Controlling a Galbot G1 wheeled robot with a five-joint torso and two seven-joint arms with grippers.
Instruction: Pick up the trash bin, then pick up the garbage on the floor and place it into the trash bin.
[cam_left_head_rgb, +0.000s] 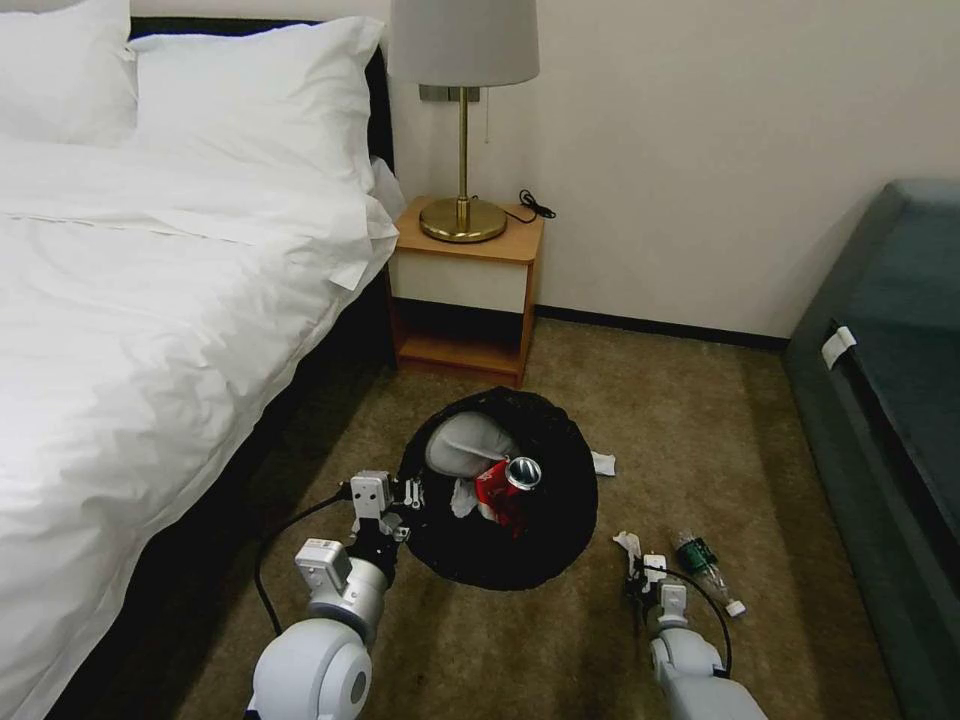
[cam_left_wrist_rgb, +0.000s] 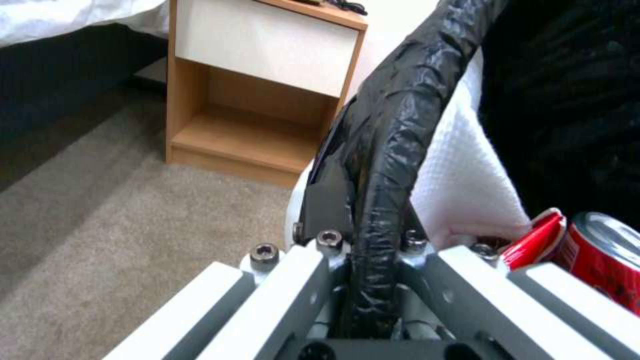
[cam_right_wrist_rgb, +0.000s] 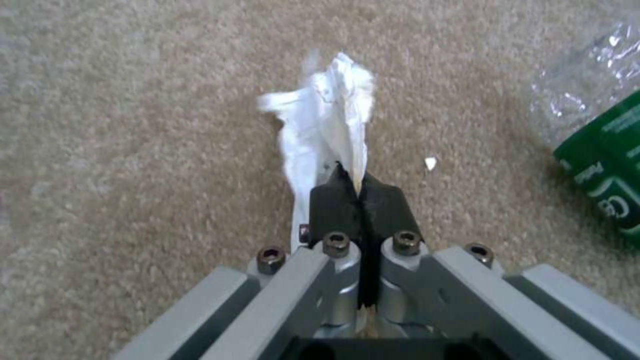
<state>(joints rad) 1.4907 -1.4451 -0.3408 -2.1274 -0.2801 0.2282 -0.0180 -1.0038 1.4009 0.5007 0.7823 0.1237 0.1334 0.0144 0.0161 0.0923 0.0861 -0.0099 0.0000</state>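
The trash bin (cam_left_head_rgb: 545, 530), round, black and lined with a black bag, is in the middle of the carpet. My left gripper (cam_left_head_rgb: 398, 503) is shut on its near-left rim (cam_left_wrist_rgb: 393, 125). Inside lie a crushed red can (cam_left_head_rgb: 508, 482), white tissue (cam_left_wrist_rgb: 467, 185) and a pale grey rounded item (cam_left_head_rgb: 465, 445). To the bin's right, low over the carpet, my right gripper (cam_left_head_rgb: 634, 572) is shut on a white crumpled tissue (cam_right_wrist_rgb: 333, 115). A green plastic bottle (cam_left_head_rgb: 705, 565) lies just right of it. Another tissue (cam_left_head_rgb: 603, 463) lies by the bin's right side.
A wooden nightstand (cam_left_head_rgb: 465, 290) with a brass lamp (cam_left_head_rgb: 462, 215) stands behind the bin against the wall. The white bed (cam_left_head_rgb: 150, 300) runs along the left. A dark sofa (cam_left_head_rgb: 890, 400) lines the right. Open carpet lies between them.
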